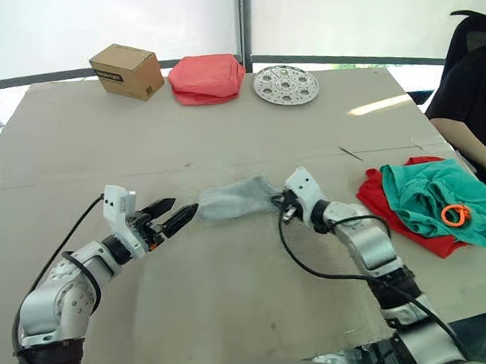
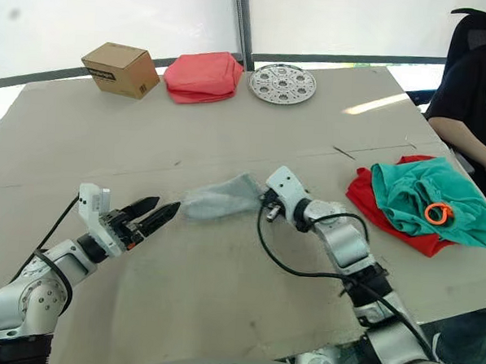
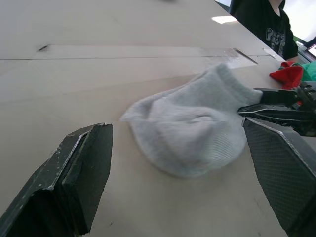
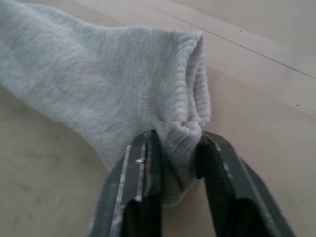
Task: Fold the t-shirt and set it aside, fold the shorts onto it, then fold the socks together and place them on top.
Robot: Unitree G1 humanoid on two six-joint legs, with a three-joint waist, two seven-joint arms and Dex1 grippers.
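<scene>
Cardboard tabletop [image 1: 220, 311], ribbed grey socks [image 1: 230, 199]

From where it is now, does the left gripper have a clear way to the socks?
Probably yes. The left gripper is open, its tips right at the near end of the socks, with bare table between; the right gripper pinches the far end.

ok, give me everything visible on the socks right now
The socks are light grey, soft ribbed knit, lying as one flattened bundle on the tan table between the two arms. The right pincer is shut on the cuff end, fabric bunched between its fingers. The rounded toe end points toward the left pincer, which is open just short of it, not touching. Whether it is one sock or two stacked, I cannot tell.
</scene>
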